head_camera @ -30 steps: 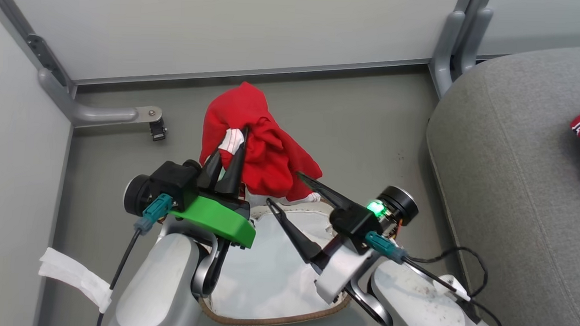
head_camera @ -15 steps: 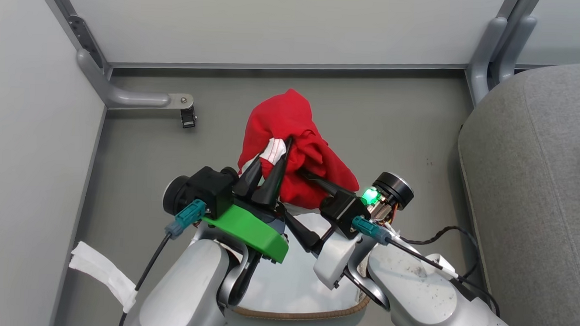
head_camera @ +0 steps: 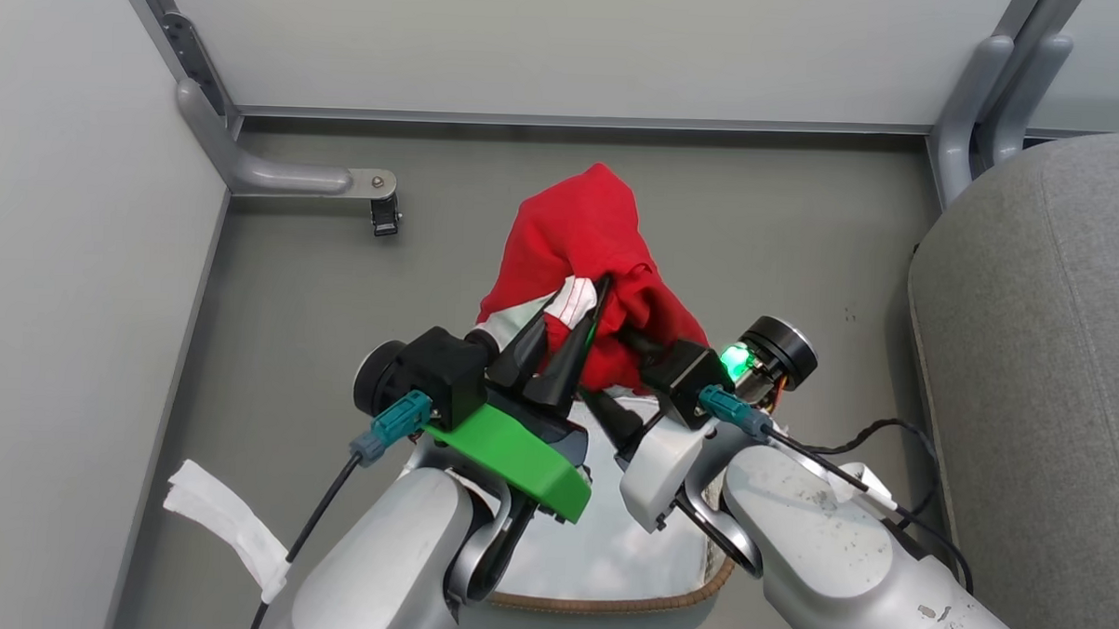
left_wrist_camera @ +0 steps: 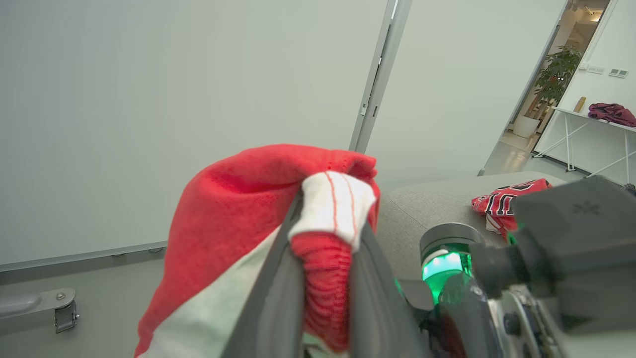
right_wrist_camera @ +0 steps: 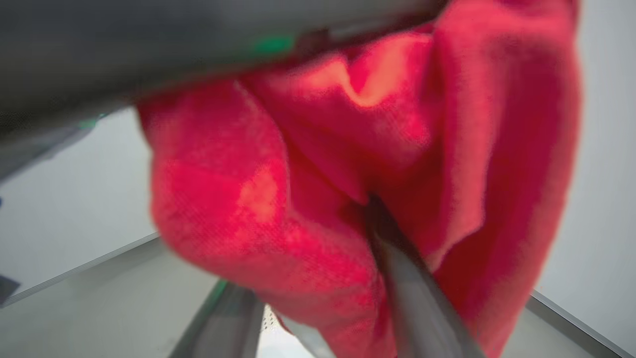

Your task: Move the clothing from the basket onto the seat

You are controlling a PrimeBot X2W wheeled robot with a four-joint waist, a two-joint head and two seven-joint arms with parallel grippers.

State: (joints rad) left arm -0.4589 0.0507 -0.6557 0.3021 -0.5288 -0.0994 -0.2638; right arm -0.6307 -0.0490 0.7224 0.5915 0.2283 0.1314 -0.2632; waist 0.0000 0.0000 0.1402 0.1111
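My left gripper [head_camera: 579, 301] is shut on the white-trimmed edge of a red garment [head_camera: 586, 227], which hangs bunched above the floor beyond the basket [head_camera: 605, 603]. In the left wrist view the two fingers pinch the trim of this garment [left_wrist_camera: 238, 209]. My right gripper [head_camera: 606, 367] is open, one finger pushed into the hanging cloth; in the right wrist view the garment [right_wrist_camera: 348, 164] drapes between its spread fingers [right_wrist_camera: 412, 298]. The basket's white liner shows under my forearms. The grey seat [head_camera: 1032, 368] lies to the right, with a red lettered jersey [left_wrist_camera: 507, 201] on it.
Pale partition walls close off the back and left. A metal foot bracket [head_camera: 294, 177] with a small black caster [head_camera: 386, 217] sits on the grey floor at the back left. A grey post [head_camera: 996, 88] stands beside the seat. A white cloth strip [head_camera: 226, 526] lies at the lower left.
The head camera has turned, shifting the whole picture right. My right gripper has closed in on the hanging garment, its fingers now in the cloth. My left gripper keeps its hold.
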